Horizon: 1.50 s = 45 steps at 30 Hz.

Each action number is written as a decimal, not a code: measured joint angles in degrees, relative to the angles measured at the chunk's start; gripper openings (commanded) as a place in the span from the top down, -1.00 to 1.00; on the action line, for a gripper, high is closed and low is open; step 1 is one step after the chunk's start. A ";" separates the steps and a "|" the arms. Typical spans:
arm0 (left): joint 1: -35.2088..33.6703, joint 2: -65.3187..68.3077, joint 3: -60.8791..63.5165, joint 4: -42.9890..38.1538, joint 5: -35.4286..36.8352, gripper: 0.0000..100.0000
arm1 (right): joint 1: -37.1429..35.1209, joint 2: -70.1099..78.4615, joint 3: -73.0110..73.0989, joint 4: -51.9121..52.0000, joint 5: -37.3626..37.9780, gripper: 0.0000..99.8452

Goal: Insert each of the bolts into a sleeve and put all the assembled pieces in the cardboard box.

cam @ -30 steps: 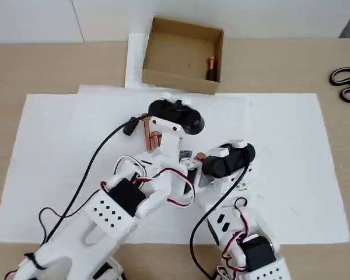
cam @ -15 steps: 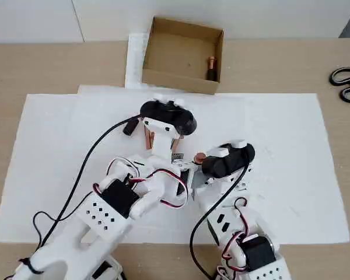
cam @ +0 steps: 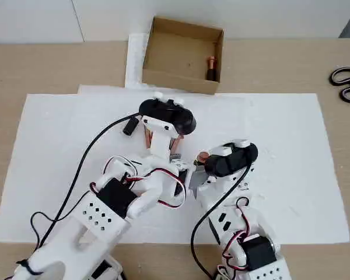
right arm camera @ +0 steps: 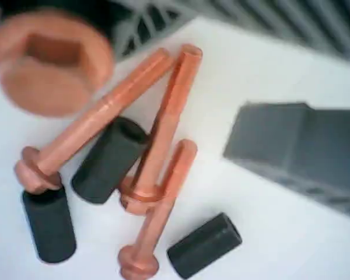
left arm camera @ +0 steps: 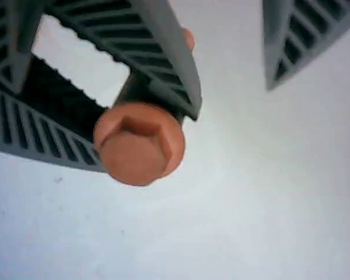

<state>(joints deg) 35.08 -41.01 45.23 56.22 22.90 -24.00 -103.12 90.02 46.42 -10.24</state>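
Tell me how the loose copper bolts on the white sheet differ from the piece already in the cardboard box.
The loose bolts are bare copper from head to tip; the boxed piece is copper at one end and black along the rest, apparently sleeved. The loose bolts lie clustered among black sleeves on the white sheet; the boxed piece lies alone inside the cardboard box, beside one wall. Both share the copper colour.

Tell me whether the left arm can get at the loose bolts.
Probably yes. The left arm hangs right over the loose bolts, which lie bare on the paper; the right gripper, shut on a bolt, sits off to one side.
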 measured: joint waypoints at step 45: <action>0.00 0.00 -4.57 5.98 -1.67 0.49 | 1.85 0.00 0.00 0.00 0.00 0.99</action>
<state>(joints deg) 35.08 -41.01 40.66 62.20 21.23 -22.15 -103.12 90.02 46.42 -10.24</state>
